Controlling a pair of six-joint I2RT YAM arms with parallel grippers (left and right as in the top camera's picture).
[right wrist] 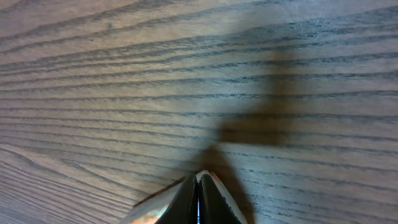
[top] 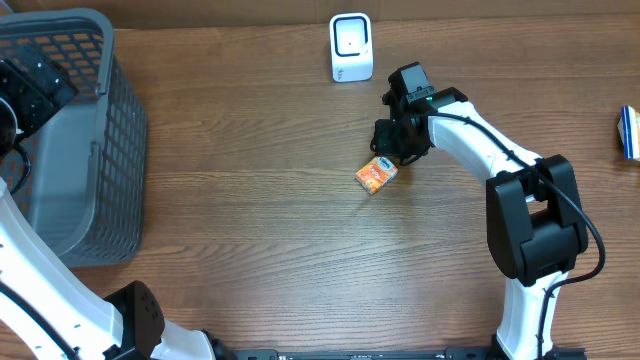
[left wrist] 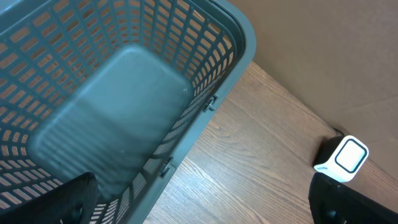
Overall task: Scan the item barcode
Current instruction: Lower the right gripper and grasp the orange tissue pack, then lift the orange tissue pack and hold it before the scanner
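Below the left gripper (left wrist: pixel 205 210), whose jaws stand fully spread and hold nothing, sits one grey basket (left wrist: pixel 124 93). One white scanner (left wrist: pixel 343 158) stands ahead and to the right of those jaws. The right wrist view alone shows the right gripper (right wrist: pixel 198 190) shut tip to tip over the table (right wrist: pixel 124 74), nothing between. Only the overhead shows the one orange box (top: pixel 376 174) whole, lying just beside those jaws; contact cannot be told. One blue item (top: pixel 628 133) lies well apart.

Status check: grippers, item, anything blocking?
Left gripper open over basket. Right gripper shut, fingers together, nothing between. Orange packet beside it, ungrasped. Path to scanner clear.
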